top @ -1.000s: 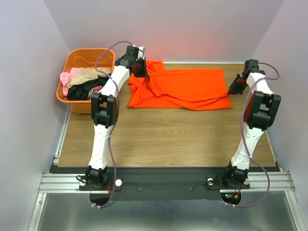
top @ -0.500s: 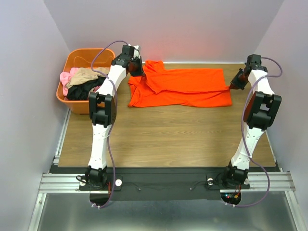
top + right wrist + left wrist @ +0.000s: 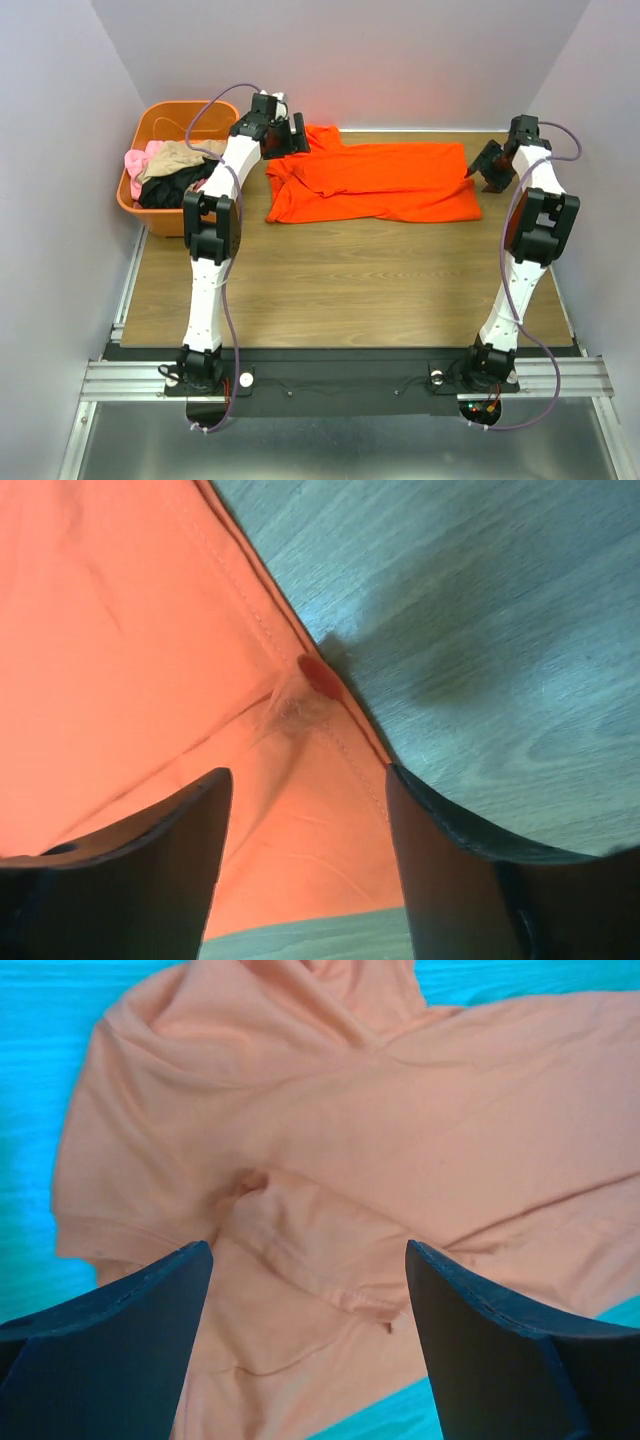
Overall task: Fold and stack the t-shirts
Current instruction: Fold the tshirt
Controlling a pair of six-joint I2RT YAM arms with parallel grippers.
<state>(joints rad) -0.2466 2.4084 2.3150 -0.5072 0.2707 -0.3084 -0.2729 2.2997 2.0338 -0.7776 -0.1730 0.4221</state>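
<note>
Orange-red t-shirt [image 3: 375,182]: plain, wrinkled, lay spread sideways on the bench [image 3: 340,280].
Left pincer [image 3: 290,135]: spread, gripping nothing, over the shirt's sleeve end.
Right pincer [image 3: 487,165]: spread, over its hem corner.

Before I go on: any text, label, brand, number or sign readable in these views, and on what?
None can be read.
The orange t-shirt is plain in all three views, with no print or tag showing.
The orange tub shows no label.
The heaped garments in it show no print, though they are too small to rule one out.
</note>
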